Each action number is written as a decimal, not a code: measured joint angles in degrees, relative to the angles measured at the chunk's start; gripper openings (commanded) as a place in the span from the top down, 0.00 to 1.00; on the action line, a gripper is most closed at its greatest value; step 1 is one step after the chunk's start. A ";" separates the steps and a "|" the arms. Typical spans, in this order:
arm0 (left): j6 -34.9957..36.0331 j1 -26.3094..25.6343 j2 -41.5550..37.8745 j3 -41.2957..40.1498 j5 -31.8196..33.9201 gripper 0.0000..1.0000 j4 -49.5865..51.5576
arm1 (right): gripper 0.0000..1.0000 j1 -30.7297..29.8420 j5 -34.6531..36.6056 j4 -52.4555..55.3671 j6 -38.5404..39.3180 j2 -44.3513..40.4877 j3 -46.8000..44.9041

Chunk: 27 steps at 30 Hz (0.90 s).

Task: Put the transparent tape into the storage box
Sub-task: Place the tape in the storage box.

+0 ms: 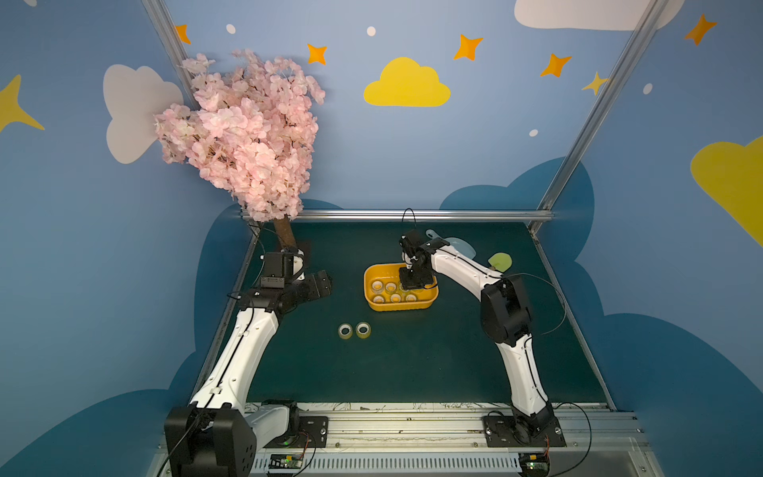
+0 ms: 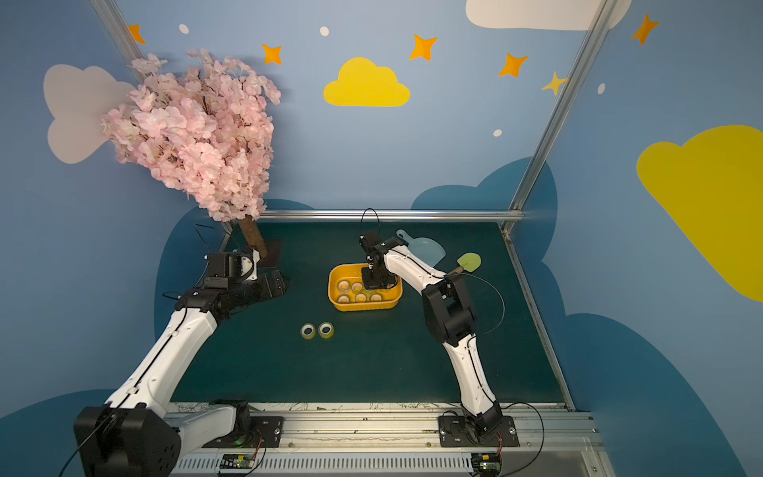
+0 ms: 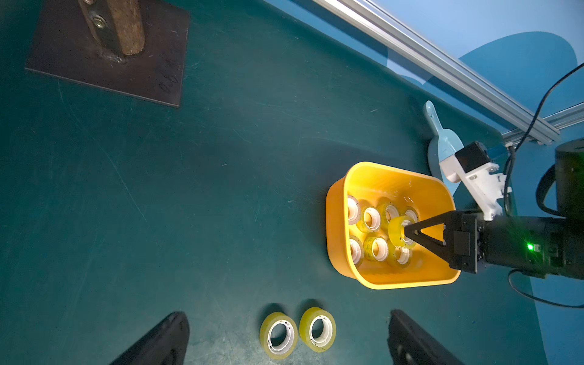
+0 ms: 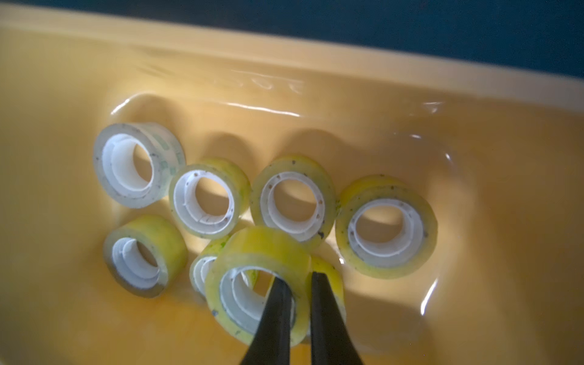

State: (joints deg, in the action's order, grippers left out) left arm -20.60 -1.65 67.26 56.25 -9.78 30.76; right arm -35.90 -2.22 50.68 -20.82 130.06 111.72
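Nearest on the surface (image 1: pixel 413 371): two loose tape rolls (image 3: pixel 271 319), side by side, just beside each other, cores showing to the camera. Flat or tipped, cannot tell. Left claw (image 1: pixel 326 284) hovers off to the left with its jaws wide apart, holding nothing. It looks like the nearer arm for those two.

Further in is the storage box (image 1: pixel 398 306), long axis running left-right across the surface, with several rolls lying on its floor in two rows. Right claw (image 4: pixel 297 276) points down into the box, clamped on the held roll (image 4: pixel 262 252): one finger through the core, the other outside, pinching the tape wall. Held roll sits right at the fingertips, inside the box outline, over two of the rolls lying there. Touching them or not, cannot tell. Its core axis runs roughly along the fingers, near upright, slightly tipped.

Judgement: placing step, only a release left. The roll may land on the others and settle tilted.

Farthest: pale blue dustpan (image 2: pixel 425 247), behind the box.
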 measured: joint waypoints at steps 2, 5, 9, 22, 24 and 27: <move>-0.04 -0.02 0.00 0.00 -0.15 0.00 0.00 | 0.89 0.68 -0.26 0.04 -0.17 1.07 1.70; -0.17 -0.02 0.00 0.00 -0.37 0.00 0.00 | 0.70 1.62 -0.79 0.17 -0.44 2.34 3.96; -0.20 -0.02 0.00 0.00 -0.59 0.00 0.02 | 0.56 2.12 -1.01 0.52 -1.22 2.71 4.85; -0.22 -0.13 -0.42 0.00 -0.46 0.00 0.02 | 0.50 -1.97 1.51 0.02 -1.57 -13.88 -7.08; -0.44 -0.13 -0.94 0.00 -0.07 0.00 0.13 | 0.48 -3.96 1.75 -1.84 -2.43 -19.91 -11.19; -0.87 -0.11 -2.36 0.00 -1.14 0.00 1.38 | 0.48 -7.67 0.85 -6.62 -4.07 -28.55 -20.04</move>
State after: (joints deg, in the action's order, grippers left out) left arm -21.47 -1.76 64.90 56.25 -10.92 32.14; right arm -43.57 -1.37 44.05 -24.88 101.51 91.68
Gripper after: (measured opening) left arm 0.998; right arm 0.521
